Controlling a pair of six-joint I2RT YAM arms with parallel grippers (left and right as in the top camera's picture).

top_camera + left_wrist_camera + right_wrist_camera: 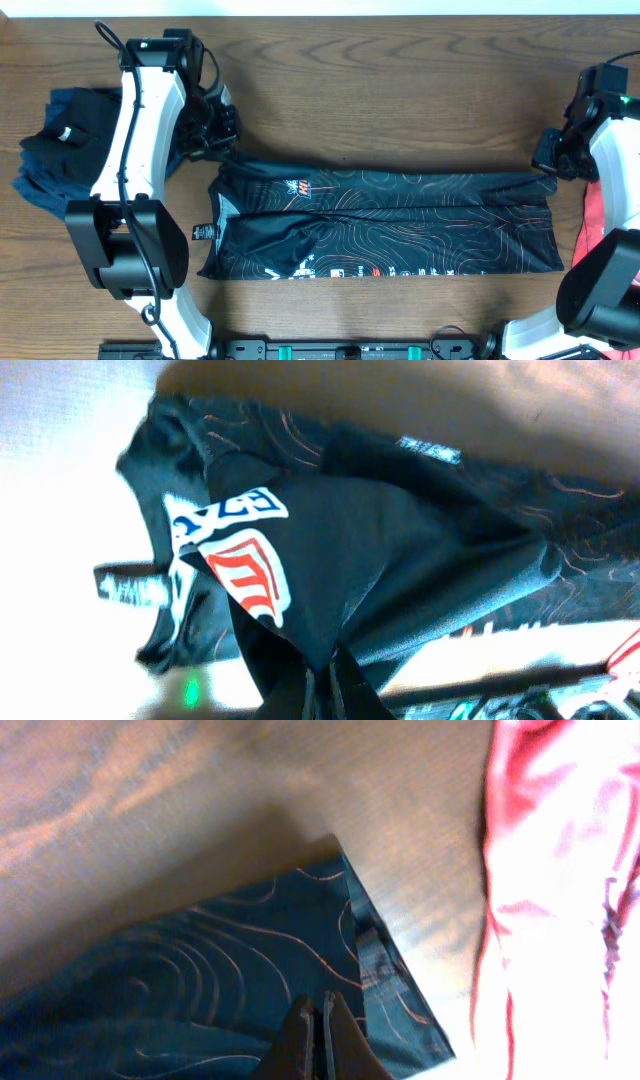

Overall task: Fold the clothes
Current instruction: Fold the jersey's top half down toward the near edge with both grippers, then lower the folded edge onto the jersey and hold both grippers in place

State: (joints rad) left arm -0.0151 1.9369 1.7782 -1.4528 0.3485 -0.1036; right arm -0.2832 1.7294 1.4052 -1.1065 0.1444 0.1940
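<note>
Jersey [400,225] of black sports fabric, short-sleeved and crossed by thin orange contour lines, is lying across the middle of the brown wooden table [400,80]. It is stretching as 1 long band from left to right, doubled lengthwise, with white, red and blue sponsor prints [350,270] running along its near edge.

The left gripper [222,140] is sitting at the far left corner of the jersey, by the collar end. In the left wrist view its 2 fingers [350,695] are pressing together with a gather of black cloth rising into them, so the jaws are clamped on the jersey beside a red-and-white print [240,565].

The right gripper [548,165] is sitting at the far right corner. In the right wrist view its fingers [300,1040] are closing tightly on the hem end of the jersey.

A heap of dark blue and black garments [50,150] is resting at the left edge of the table, behind the left arm. A red garment [592,225] is lying at the right edge, near the jersey's hem but apart from it.
</note>
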